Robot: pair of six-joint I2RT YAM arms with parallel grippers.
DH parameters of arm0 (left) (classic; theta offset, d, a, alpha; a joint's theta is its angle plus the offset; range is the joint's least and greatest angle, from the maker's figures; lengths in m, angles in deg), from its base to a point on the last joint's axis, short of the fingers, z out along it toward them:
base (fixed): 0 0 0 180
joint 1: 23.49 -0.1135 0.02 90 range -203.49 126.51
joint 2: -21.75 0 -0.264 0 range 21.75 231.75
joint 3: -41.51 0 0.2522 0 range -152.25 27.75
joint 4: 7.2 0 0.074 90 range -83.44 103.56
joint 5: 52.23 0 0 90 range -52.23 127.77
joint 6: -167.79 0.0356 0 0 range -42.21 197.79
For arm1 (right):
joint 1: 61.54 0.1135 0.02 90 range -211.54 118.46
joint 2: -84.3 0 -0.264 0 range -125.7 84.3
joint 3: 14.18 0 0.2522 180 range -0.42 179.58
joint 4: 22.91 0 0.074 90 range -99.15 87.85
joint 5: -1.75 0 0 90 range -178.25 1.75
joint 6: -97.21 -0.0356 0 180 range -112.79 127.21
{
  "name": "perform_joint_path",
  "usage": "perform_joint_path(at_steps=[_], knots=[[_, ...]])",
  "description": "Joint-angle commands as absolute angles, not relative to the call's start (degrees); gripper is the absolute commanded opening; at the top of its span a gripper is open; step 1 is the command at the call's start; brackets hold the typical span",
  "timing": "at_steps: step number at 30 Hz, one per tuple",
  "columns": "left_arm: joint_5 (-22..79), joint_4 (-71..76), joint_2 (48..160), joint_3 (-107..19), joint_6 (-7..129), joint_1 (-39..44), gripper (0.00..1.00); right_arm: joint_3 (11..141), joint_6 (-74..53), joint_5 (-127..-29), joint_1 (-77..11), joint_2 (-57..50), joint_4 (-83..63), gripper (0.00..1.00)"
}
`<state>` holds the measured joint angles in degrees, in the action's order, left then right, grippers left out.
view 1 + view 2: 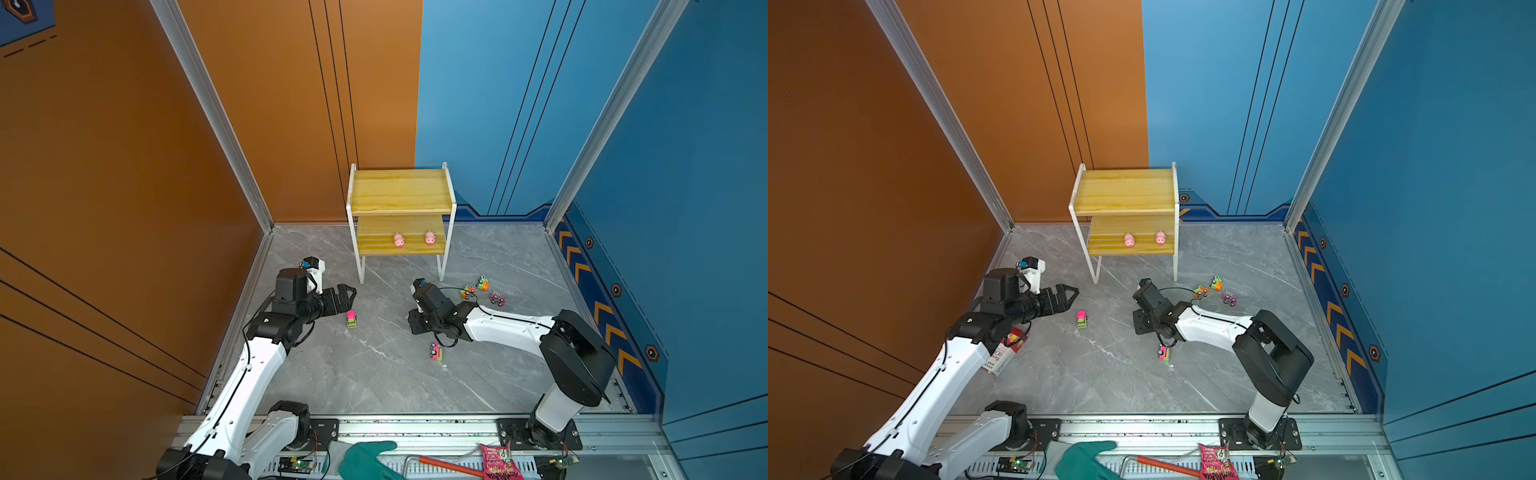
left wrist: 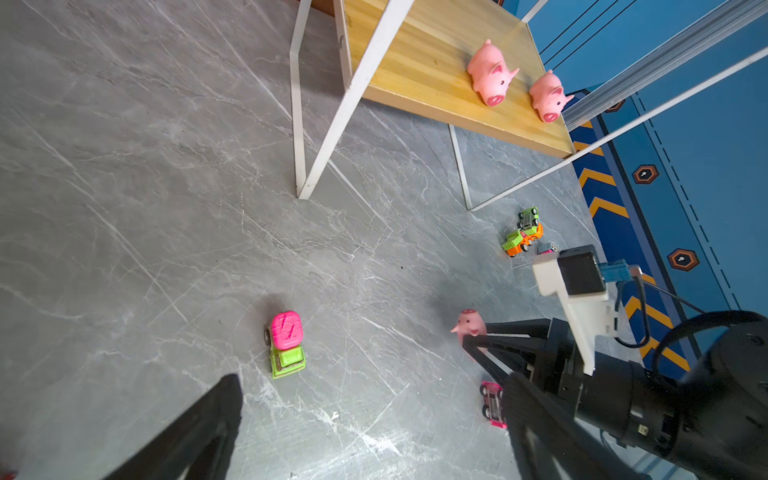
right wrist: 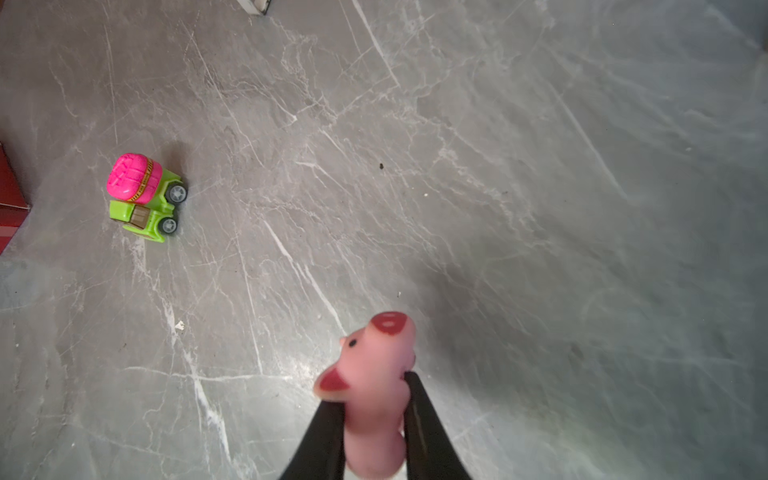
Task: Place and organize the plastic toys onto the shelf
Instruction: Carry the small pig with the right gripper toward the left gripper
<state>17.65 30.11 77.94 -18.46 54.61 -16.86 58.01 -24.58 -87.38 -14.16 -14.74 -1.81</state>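
Held toy: a small soft pink plastic pig [image 3: 376,386] with a red snout is pinched between the black fingers [image 3: 424,424] of the right gripper [image 3: 372,415], snout pointing away from the wrist, above the grey marbled counter [image 3: 540,166].
Right gripper state: clenched on the pig's body; the head and ears stick out past the fingertips.
Shelf: the small two-tier rack of yellowish wood-grain boards on a thin white metal frame [image 1: 401,191] stands at the back of the counter; its upper board is bare.
Pigs already placed: two matching pink pigs [image 1: 399,240] [image 1: 430,238] stand side by side on the lower board, snouts forward.
Advice for the step: the pig is best carried to the free stretch of the lower board beside its fellows, turned snout forward, lowered until the feet rest, and only then let go; the white front legs should be cleared on the way in.
Left gripper [image 1: 347,295]: released, fingers spread wide, near the pink-and-green toy truck [image 1: 351,319].
Trucks left on the counter: a pink truck [image 1: 435,351] near the right arm, and three neon ones [image 1: 482,289] clustered right of the shelf.
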Motion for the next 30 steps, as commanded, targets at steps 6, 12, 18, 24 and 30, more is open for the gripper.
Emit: perform_joint_path(at_steps=[6, 12, 18, 24, 30], knots=[[13.32, 27.66, 78.37, -16.78, 53.21, -18.22, 1.00, 64.17, -27.05, -82.48, -14.50, -22.74, -6.10, 0.24], [13.54, 27.66, 78.19, -16.29, 53.27, -18.22, 1.00, 63.87, -28.78, -80.14, -16.12, -25.12, -9.10, 0.26], [16.33, 28.92, 78.16, -16.70, 54.32, -18.18, 1.00, 61.35, -28.75, -80.95, -17.97, -24.09, -8.94, 0.36], [23.63, 33.09, 77.19, -17.68, 56.91, -16.50, 0.99, 58.84, -27.00, -84.63, -19.24, -21.67, -7.04, 0.49], [32.32, 35.95, 77.51, -18.96, 58.45, -10.31, 0.98, 54.99, -26.06, -86.77, -22.65, -17.24, -7.52, 0.52]])
